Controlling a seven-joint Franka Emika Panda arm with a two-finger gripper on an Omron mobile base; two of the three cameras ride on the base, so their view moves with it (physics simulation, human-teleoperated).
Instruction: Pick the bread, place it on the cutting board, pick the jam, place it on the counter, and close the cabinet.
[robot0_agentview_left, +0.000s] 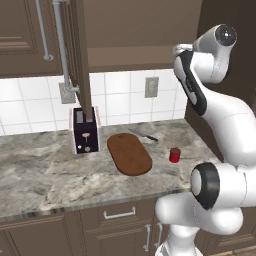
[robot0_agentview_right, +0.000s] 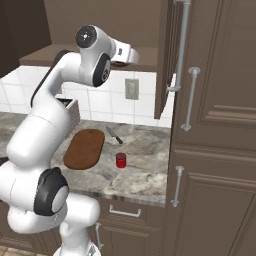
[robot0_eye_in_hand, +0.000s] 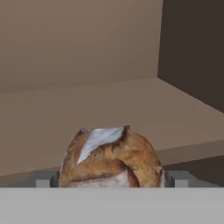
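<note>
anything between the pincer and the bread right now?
Nothing visible. In the hand view the bread is held in front of the cabinet shelf right between the two fingertips, which rest against either side of it. The pincer is closed on it.

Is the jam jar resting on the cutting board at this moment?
No, the jam stands on the counter, apart from the cutting board.

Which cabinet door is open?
The door hanging above the toaster: it stands edge-on, swung out from the cabinet. The door left of it lies flat, shut.
</note>
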